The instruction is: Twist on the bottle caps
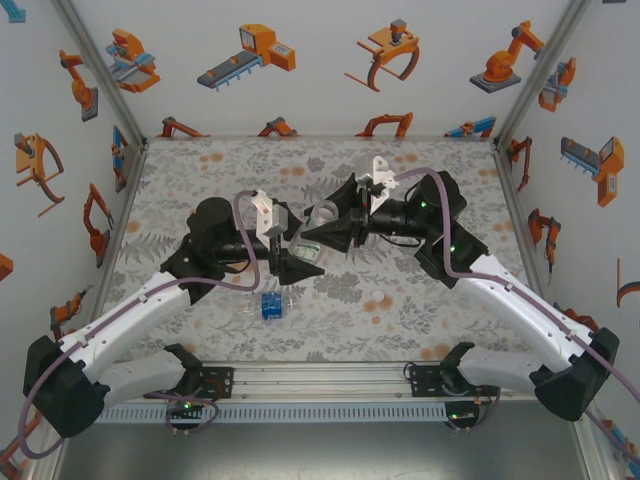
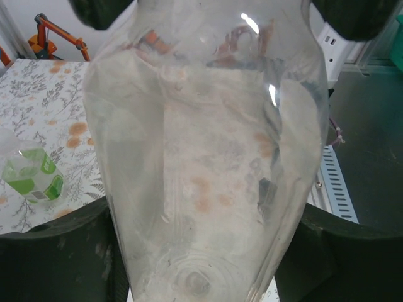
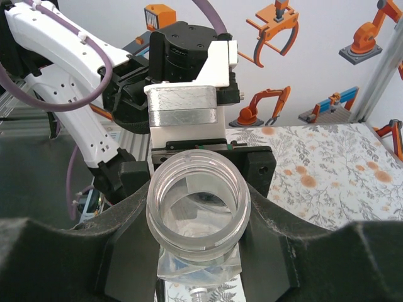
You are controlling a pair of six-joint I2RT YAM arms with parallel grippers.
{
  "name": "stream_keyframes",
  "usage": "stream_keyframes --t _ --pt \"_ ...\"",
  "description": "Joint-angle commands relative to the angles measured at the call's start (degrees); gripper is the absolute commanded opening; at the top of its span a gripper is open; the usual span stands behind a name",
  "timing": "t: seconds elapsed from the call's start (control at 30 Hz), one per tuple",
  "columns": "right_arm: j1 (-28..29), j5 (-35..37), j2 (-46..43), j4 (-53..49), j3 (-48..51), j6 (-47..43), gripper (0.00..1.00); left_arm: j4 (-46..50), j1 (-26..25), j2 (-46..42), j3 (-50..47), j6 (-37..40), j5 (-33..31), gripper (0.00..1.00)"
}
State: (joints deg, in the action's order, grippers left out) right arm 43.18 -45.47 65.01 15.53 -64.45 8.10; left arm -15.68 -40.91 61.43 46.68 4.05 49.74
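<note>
A clear bottle (image 3: 198,204) with no label is held in the air between both grippers over the middle of the table. My right gripper (image 3: 198,217) is shut on its open threaded neck, which carries no cap. My left gripper (image 2: 201,251) is closing on the body near the base, its dark fingers (image 2: 56,251) at both sides. From above, the left gripper (image 1: 300,258) and right gripper (image 1: 330,228) meet tip to tip around the bottle (image 1: 322,213). A small whitish cap (image 3: 200,293) lies on the table to the right of the bottle and nearer the front.
A bottle with a white-and-green label (image 2: 31,179) lies on the floral table (image 1: 200,190) to the left of the held one. A blue-labelled bottle (image 1: 268,305) rests near the front edge. An aluminium rail (image 1: 320,380) runs along the near edge, and patterned walls enclose the table.
</note>
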Motion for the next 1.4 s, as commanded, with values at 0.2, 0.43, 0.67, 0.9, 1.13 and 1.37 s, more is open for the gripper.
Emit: stream_keyframes --t 0.2,0.43,0.67,0.9,1.13,1.37 --pt "0.85 0.25 -1.71 2.87 0.72 0.47 0.01 -2.34 -0.38 0.17 -0.34 -1.66 0.89 0.51" --pt "0.83 2.80 -2.39 1.53 0.99 -0.38 0.29 -1.42 -0.43 0.48 0.08 -1.36 0.66 0.42" --pt "0.85 11.54 -5.44 -5.28 0.55 -4.70 0.68 2.07 -0.35 -0.06 0.17 0.52 -2.34 0.38" --pt "0.75 22.06 -9.40 -13.22 0.43 -9.82 0.71 8.39 -0.07 -1.19 0.21 3.63 -10.26 0.21" --pt "0.13 34.32 -10.92 -19.44 2.14 -8.73 0.71 18.68 4.24 -0.28 4.54 1.63 -11.64 0.00" --pt "-3.31 42.00 -11.06 -25.55 6.19 -1.08 0.67 32.40 8.97 0.19 9.31 6.84 -11.50 0.00"
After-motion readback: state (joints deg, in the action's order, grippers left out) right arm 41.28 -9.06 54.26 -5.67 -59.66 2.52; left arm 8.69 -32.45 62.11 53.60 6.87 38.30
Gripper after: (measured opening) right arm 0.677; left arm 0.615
